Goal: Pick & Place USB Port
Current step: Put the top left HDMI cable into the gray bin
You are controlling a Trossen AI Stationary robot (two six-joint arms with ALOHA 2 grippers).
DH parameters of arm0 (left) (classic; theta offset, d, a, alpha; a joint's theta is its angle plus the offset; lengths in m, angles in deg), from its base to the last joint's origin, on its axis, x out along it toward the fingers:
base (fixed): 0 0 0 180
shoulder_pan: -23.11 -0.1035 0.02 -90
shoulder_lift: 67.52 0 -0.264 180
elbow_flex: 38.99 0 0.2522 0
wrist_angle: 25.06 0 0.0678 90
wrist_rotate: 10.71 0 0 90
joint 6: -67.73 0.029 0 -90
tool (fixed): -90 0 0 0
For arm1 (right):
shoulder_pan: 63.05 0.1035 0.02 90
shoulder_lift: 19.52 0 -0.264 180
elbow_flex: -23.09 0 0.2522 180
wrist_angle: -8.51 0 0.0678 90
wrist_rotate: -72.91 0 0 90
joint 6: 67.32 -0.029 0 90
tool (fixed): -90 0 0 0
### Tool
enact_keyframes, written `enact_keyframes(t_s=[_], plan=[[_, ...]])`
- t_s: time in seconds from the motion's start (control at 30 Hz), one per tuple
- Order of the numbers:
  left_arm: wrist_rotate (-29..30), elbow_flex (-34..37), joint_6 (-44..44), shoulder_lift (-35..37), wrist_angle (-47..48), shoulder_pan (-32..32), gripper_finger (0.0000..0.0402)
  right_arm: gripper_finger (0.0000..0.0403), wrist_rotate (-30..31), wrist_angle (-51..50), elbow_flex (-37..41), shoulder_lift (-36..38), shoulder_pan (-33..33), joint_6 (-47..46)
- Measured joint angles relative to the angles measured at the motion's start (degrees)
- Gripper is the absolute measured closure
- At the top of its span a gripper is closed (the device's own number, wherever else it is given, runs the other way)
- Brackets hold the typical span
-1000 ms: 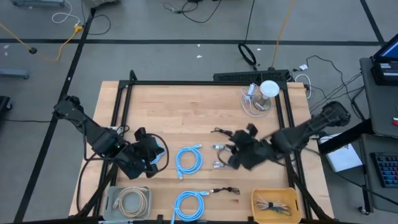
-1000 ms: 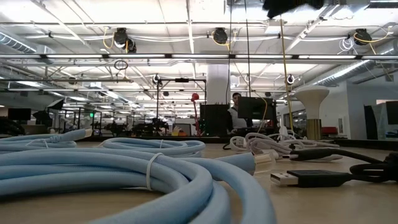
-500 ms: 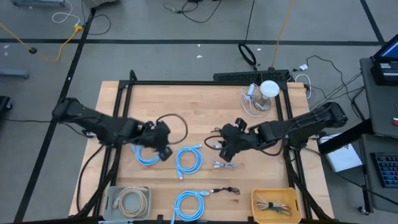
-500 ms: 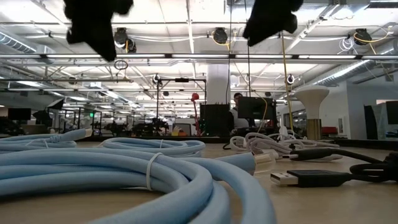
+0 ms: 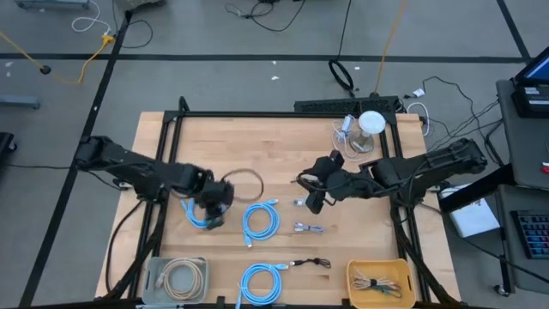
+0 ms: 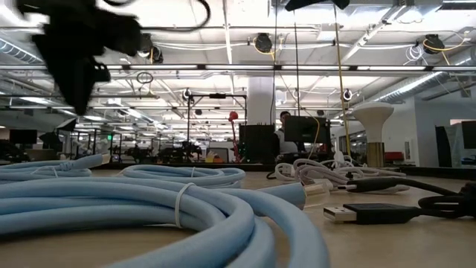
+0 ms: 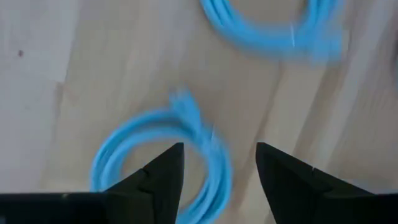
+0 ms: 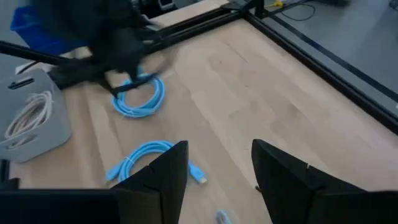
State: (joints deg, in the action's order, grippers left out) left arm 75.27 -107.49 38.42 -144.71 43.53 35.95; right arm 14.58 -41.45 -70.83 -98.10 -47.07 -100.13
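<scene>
My left gripper hangs open over a coiled light-blue cable that lies flat on the table's left half. In the left wrist view its fingers stand to either side of the coil's edge, above it. My right gripper is open over bare wood near the table's middle, with nothing between its fingers. A small white-and-grey USB cable lies just nearer than it. A black USB cable lies nearer the front, its plug flat on the wood.
Two more blue coils lie between the arms. A grey bin with a beige cable and a yellow bin stand at the front edge. A white object on a brass-coloured base stands at the back right.
My left gripper has come down over the blue coil, which now lies in plain view beside it. My right gripper has gone toward the far edge and risen.
</scene>
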Motion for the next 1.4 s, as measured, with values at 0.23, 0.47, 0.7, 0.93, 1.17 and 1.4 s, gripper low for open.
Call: enact_keyframes(t_s=[0.23, 0.47, 0.7, 0.93, 1.17, 1.4], plan=[[10.39, -0.40, 5.40, 0.01, 9.38, 14.06, 0.0238, 0.0232, 0.08, 0.04, 0.00, 0.36, -1.47, 0.63], [10.58, 1.86, 0.10, -0.06, 3.18, 16.48, 0.0238, 0.0231, -0.21, 1.41, 0.00, 0.34, -3.44, 2.04], [10.02, 5.01, -4.04, -0.06, 1.66, 18.06, 0.0206, 0.0229, -0.42, 1.72, 0.00, 0.34, -3.60, 2.22], [9.94, 9.25, -3.63, -0.06, -2.16, 18.40, 0.0204, 0.0230, -0.42, 1.72, 0.00, 0.34, -3.62, 2.16], [7.50, 15.06, -4.24, -0.47, -8.50, 18.36, 0.0214, 0.0231, -0.97, 1.69, 0.02, 0.34, -3.62, 0.54], [5.20, 18.74, -4.51, -1.44, -13.13, 18.36, 0.0215, 0.0232, -1.61, 1.69, 0.02, 0.34, -3.62, -0.32]])
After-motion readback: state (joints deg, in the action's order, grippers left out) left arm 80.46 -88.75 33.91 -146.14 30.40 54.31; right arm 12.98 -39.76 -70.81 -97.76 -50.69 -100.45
